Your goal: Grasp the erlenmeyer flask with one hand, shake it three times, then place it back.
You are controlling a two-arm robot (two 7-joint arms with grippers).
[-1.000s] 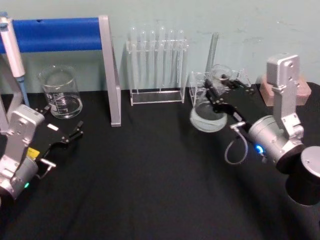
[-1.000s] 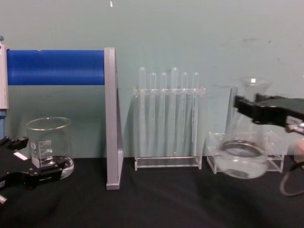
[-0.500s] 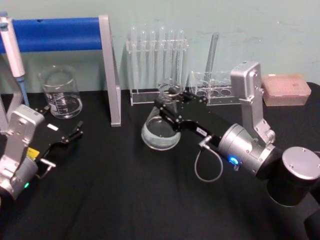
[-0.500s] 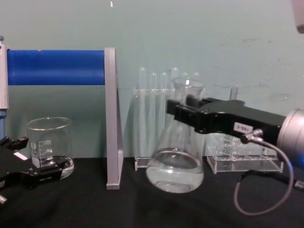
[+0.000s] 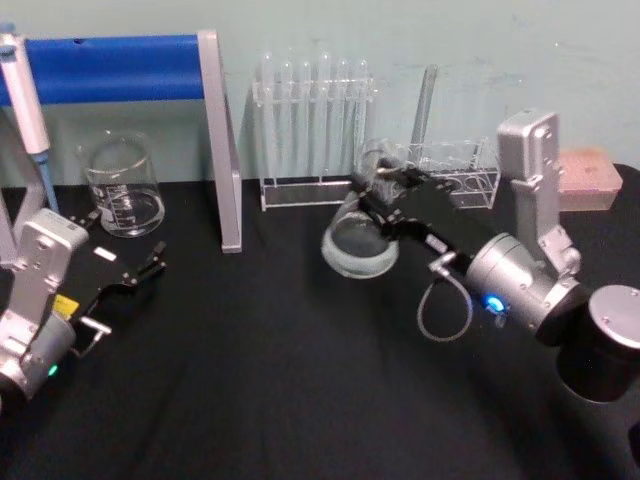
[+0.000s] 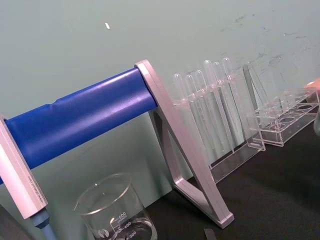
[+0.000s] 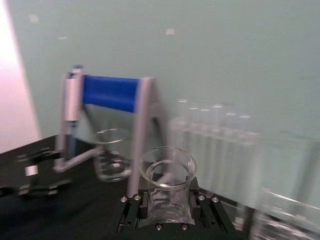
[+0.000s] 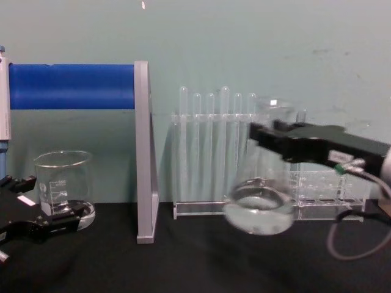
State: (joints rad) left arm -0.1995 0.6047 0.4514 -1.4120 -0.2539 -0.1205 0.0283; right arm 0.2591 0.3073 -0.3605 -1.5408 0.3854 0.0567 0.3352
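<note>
The erlenmeyer flask (image 5: 358, 243) is a clear glass cone with a little liquid in its base. It hangs tilted above the black table, in front of the test tube rack. My right gripper (image 5: 383, 186) is shut on its neck. In the chest view the flask (image 8: 259, 206) floats clear of the table, with the black right gripper (image 8: 273, 135) clamped just below the rim. The right wrist view looks down on the flask's round mouth (image 7: 167, 169) between the jaws. My left gripper (image 5: 128, 240) rests open at the table's left, beside the beaker.
A glass beaker (image 5: 122, 186) stands at the back left under a blue bar stand (image 5: 110, 68) with a grey leg (image 5: 224, 150). A rack of test tubes (image 5: 313, 130) stands behind the flask, a low clear rack (image 5: 455, 176) to its right, then a pink box (image 5: 585, 172).
The right gripper carried the flask from the right to near the centre, and has now swung it back to the right. The left arm has not moved.
</note>
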